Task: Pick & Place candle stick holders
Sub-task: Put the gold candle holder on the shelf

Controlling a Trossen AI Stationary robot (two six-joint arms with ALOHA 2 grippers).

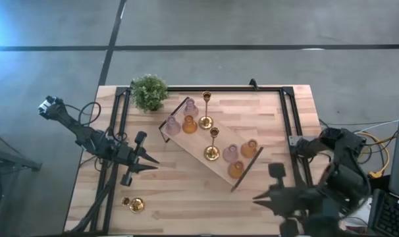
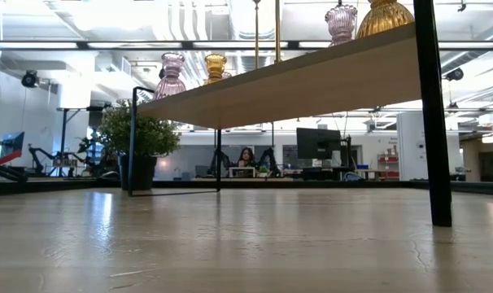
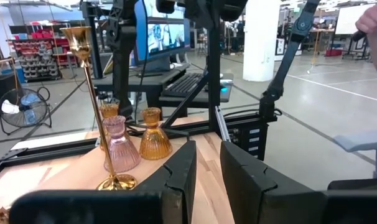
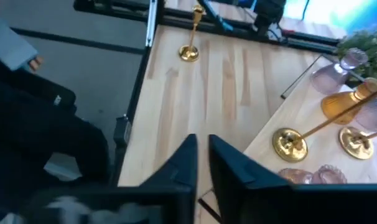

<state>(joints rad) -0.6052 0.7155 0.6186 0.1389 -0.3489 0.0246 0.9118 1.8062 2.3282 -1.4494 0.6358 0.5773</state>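
Note:
A long light-wood tray (image 1: 219, 164) lies slantwise mid-table and carries several holders. Two gold thin-stemmed ones (image 1: 206, 121) (image 1: 212, 153) stand on their round bases, with pink glass ones (image 1: 173, 125) (image 1: 230, 153) and amber ones (image 1: 189, 124) (image 1: 236, 170) around them. One more gold holder (image 1: 135, 205) stands alone on the table near the front left; it also shows in the right wrist view (image 4: 189, 52). My left gripper (image 1: 155, 164) hovers left of the tray, slightly open and empty. My right gripper (image 1: 255, 197) hovers near the tray's front right end, shut and empty.
A green potted plant (image 1: 149, 92) stands at the far left by the tray's far end. In the low view the tray (image 2: 311, 81) stands raised on black legs (image 2: 429, 114). A black frame (image 1: 288, 118) runs along the table's edges. Bare wood lies at the front centre.

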